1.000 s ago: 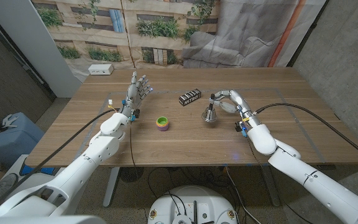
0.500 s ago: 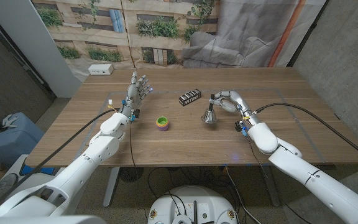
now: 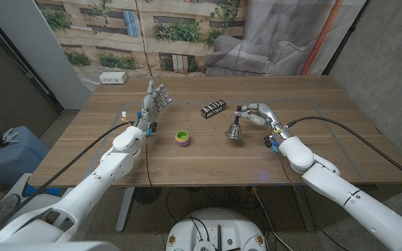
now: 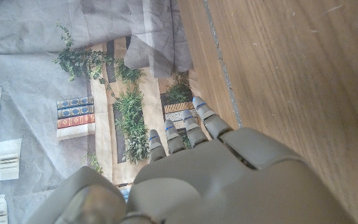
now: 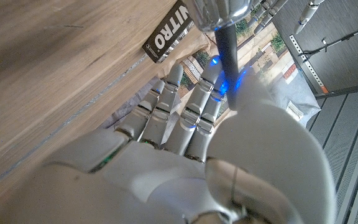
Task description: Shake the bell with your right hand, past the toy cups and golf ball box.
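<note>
both hands up: right hand (image 3: 255, 113) pinching bell (image 3: 234, 129) by its dark handle, bell apparently just off the table (image 3: 187, 164) beside golf ball box (image 3: 213, 109), toy cups (image 3: 181, 137) nearer centre, left hand (image 3: 155, 102) spread, holding nothing.

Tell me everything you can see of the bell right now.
The bell is a small shiny metal handbell with a flared body and a dark slim handle rising from it. It stands or hangs at the wooden table, right of the black box, tilted slightly. The right hand grips the handle's top. Whether its rim touches the wood is unclear.
</note>
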Available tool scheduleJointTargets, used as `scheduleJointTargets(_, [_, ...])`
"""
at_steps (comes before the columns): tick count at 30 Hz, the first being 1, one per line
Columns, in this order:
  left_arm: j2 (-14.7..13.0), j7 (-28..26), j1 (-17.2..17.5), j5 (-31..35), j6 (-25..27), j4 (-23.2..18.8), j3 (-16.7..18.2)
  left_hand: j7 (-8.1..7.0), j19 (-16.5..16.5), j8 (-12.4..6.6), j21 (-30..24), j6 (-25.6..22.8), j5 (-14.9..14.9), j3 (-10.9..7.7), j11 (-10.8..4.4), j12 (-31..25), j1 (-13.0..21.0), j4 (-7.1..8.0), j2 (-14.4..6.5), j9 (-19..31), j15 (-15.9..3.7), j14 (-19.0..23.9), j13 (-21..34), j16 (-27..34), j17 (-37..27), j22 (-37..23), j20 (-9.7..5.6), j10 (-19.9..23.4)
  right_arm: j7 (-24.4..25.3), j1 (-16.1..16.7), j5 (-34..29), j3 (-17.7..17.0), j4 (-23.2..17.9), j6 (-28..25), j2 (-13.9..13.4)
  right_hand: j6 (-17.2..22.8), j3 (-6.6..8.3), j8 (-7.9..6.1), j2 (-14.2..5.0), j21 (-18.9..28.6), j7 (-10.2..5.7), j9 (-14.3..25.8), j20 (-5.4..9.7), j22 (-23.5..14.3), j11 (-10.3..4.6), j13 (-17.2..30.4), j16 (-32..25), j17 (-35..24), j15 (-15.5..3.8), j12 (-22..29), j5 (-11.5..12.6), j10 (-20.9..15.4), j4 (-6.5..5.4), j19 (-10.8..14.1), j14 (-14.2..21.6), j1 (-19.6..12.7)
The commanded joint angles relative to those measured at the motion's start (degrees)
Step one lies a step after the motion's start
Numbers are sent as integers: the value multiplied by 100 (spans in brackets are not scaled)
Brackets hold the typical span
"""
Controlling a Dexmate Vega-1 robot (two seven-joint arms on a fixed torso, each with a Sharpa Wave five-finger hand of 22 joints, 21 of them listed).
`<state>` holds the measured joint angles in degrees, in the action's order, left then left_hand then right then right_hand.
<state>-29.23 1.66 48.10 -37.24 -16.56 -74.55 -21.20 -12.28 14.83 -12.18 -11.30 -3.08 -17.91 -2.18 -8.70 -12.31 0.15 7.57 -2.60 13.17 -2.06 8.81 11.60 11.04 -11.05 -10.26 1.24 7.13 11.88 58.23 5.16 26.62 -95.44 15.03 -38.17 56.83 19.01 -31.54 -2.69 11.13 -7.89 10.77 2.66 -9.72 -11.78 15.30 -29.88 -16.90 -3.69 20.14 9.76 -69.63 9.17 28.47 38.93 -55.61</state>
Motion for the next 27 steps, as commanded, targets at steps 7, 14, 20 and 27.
scheduleJointTargets(7, [2,2,-2,1,1,4,-1,-45,55,-10,-40,-4,-40,-7,-18,-29,1,40,-47,23,-565,46,29,31,-27,-33,-3,1,832,-14,-997,18,413,851,157,18,-18,23,-125,17,-126,43,387,-22,-22,37,20,-45,-922,-65,42,67,53,14,-18,-244])
scheduleJointTargets(14, [1,2,-2,1,2,2,-1,-45,55,-10,-40,-4,-41,-7,-18,-32,1,40,-47,23,-562,48,29,31,-27,-33,-5,7,990,15,-1290,4,391,834,148,-89,-47,74,-54,21,-159,55,371,-22,-28,45,47,-59,-928,-133,54,191,95,15,-130,-346])
scheduleJointTargets(20, [0,0,0,0,4,-3,-1,-45,57,-11,-40,-5,-41,-7,-17,-33,1,40,-47,24,-562,51,29,33,-26,-33,0,9,1089,32,-1464,1,372,794,143,-155,-75,106,-6,18,-205,67,367,-21,-46,71,45,-84,-919,-175,66,277,107,0,-197,-452])
scheduleJointTargets(27, [-1,-1,0,0,5,-4,0,-45,52,-12,-39,-7,-41,-7,-26,-31,2,40,-47,24,-566,47,29,31,-26,-33,-4,6,1533,-14,-2025,30,502,933,176,-208,-87,130,19,19,-225,77,358,-20,-58,94,42,-104,-923,-199,74,332,115,-4,-238,-563])
